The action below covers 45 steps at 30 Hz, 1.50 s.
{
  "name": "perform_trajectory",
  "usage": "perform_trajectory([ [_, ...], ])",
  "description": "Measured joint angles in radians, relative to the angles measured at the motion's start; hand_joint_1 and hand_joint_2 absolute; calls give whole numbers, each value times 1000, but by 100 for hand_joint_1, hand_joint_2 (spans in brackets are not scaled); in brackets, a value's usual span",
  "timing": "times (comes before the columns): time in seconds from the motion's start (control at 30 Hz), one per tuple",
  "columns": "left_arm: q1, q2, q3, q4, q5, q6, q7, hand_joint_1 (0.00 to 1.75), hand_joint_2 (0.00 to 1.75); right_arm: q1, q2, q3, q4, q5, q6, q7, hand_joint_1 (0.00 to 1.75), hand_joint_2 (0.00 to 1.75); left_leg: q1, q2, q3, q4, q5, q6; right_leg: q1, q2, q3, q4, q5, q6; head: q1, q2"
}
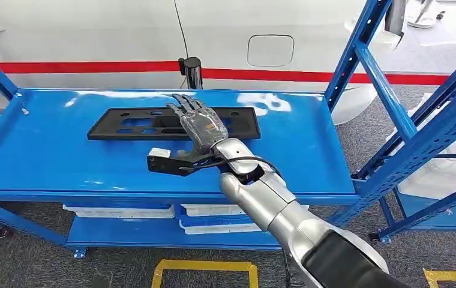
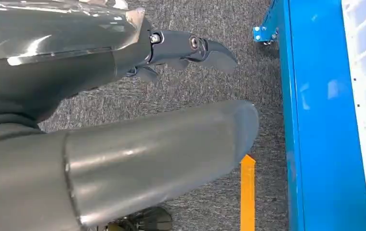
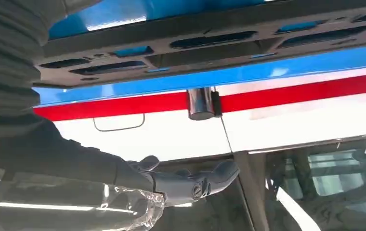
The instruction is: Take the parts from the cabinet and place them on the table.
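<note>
status: one black flat part (image 1: 153, 124), a long slotted panel, lies flat on the blue table (image 1: 45, 150), upper centre of the head view. so at least one piece looks delivered.

right hand (image 1: 200, 123) hovers over the right half of that part, fingers spread and extended, nothing held. whether the fingertips touch the panel can't be told from here. right wrist view shows the same panel (image 3: 210, 48) close ahead with the thumb apart from it, consistent with an empty, open hand.

left hand (image 2: 190, 48) hangs beside the table's edge over the grey carpet; fingers look loosely extended, nothing in them.

white trays (image 1: 213, 210) sit on the lower shelf under the tabletop, lower centre of the head view; contents unreadable.

judgement: placement of this part looks done. how many parts remain in the cabinet can't be read.
</note>
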Motion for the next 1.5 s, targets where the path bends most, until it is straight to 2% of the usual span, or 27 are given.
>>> perform_trajectory([
  [0.4,3,-6,-10,0,-1,-1,0,0,0,-10,19,-16,79,182,9,45,0,175,6,0,0,0,0,0,0,0,-2,0,0,0,0,0],
  [0.6,4,-6,-14,0,-1,-1,3,0,0,-9,36,-25,173,248,-32,66,0,175,6,0,0,0,0,0,0,0,-2,0,0,0,0,0],
  [0.87,6,-7,-14,0,-1,-1,3,0,0,-10,47,-41,243,261,-53,66,0,175,6,0,0,0,0,0,0,0,-2,0,0,0,0,0],
  [1.37,6,-7,-14,0,-1,-1,3,0,0,-18,58,-54,273,263,-58,66,0,175,6,0,1,0,0,0,0,0,-1,0,0,0,0,0],
  [1.5,6,-7,-14,0,-1,-2,3,0,0,-18,59,-69,288,298,-92,71,0,175,6,0,1,0,0,0,0,0,-1,0,0,0,0,0],
])
